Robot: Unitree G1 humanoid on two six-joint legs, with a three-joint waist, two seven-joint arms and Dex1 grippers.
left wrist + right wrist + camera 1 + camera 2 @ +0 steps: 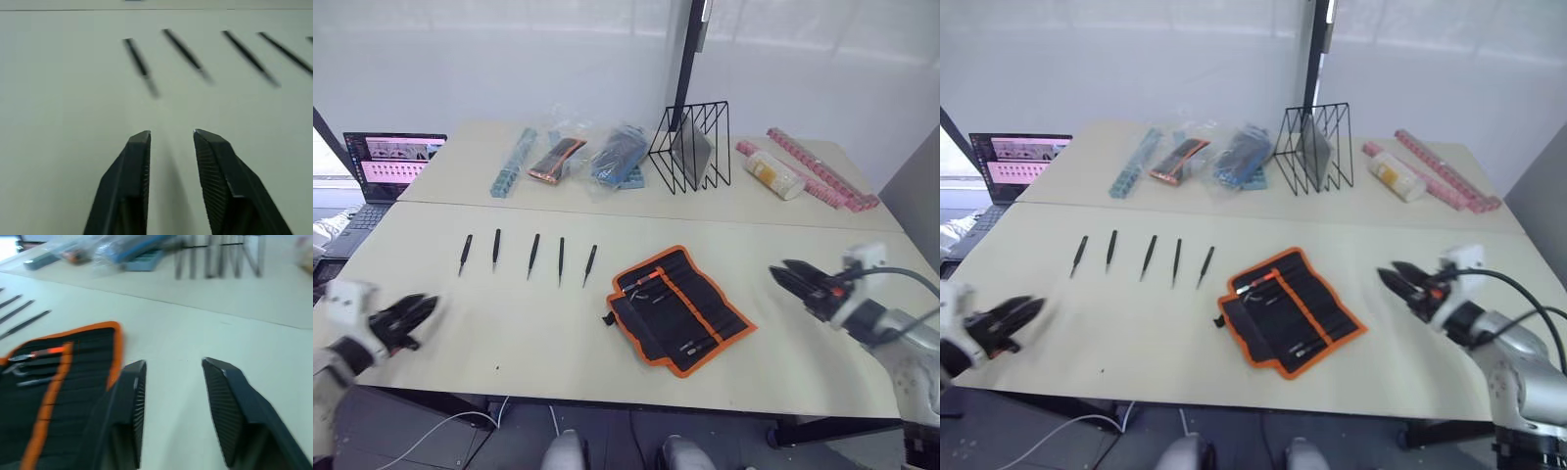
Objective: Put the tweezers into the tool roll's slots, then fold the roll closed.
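Pale worktop (558, 343) spreads before you. On it the tool roll (679, 307) lies unfolded right of centre, soft and floppy by the look. Your right tool (790, 278) hovers beside it, your left tool (419, 311) near the worktop's left edge; both gape empty. Five tweezers (534, 256) lie in a row left of the roll: stiff, slim, likely slippery, so pinch each mid-shaft.

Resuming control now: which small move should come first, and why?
Probably ease the left pincer forward to the nearest of the tweezers. Its jaws are open and empty, all five lie loose on the table, and the tool roll is spread open.
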